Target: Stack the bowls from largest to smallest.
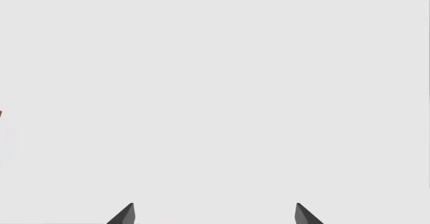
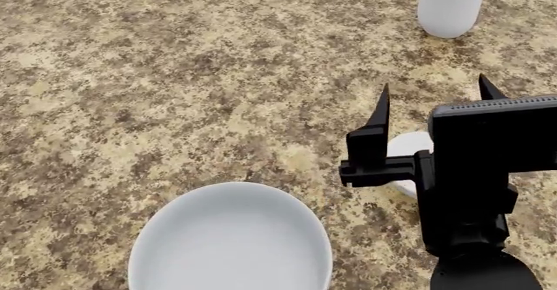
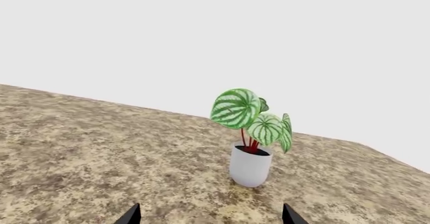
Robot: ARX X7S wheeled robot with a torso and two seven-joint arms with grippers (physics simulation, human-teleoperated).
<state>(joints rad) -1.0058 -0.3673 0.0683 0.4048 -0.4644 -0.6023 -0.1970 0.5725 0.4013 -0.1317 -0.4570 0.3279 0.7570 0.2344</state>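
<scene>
Right gripper, jaws wide, hides most of a small bowl; large bowl near; potted plant beyond on tabletop; left gripper jaws also wide.

Bright, even, sharp, nearly shadowless renders

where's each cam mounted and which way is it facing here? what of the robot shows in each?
Head view: on the head, looking down at the countertop, large bowl and plant pot; right gripper and arm show.
Right wrist view: on the right arm, facing level across the counter at the plant pot; only fingertips show.
Left wrist view: on the left arm, facing blank background; only fingertips show.
Shared: head and right wrist both see the plant pot.
</scene>
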